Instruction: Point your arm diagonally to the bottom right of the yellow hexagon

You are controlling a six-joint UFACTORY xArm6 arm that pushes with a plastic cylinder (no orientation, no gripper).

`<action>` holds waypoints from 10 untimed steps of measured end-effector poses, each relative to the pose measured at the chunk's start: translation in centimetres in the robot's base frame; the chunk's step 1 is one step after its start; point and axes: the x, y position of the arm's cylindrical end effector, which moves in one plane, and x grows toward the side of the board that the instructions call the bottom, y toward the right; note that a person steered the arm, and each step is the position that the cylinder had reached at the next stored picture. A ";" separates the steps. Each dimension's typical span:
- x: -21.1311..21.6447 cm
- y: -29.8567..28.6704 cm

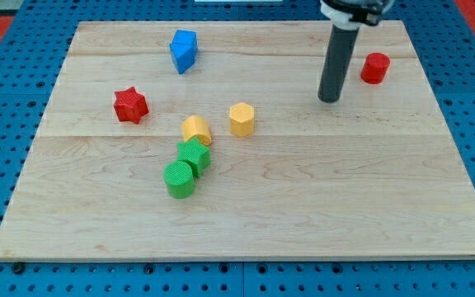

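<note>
The yellow hexagon [242, 119] sits near the middle of the wooden board [246, 223]. My tip [329, 99] rests on the board to the hexagon's right and slightly toward the view's top, well apart from it. The rod rises from the tip toward the view's top edge. A second yellow block [196, 129], rounded in shape, lies to the left of the hexagon.
A green star [195, 154] and a green cylinder [179, 179] lie touching just below the rounded yellow block. A red star [130, 106] is at the left, a blue block [184, 50] at the top left, a red cylinder [375, 68] just right of my tip.
</note>
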 end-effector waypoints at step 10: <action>8.6 -2.8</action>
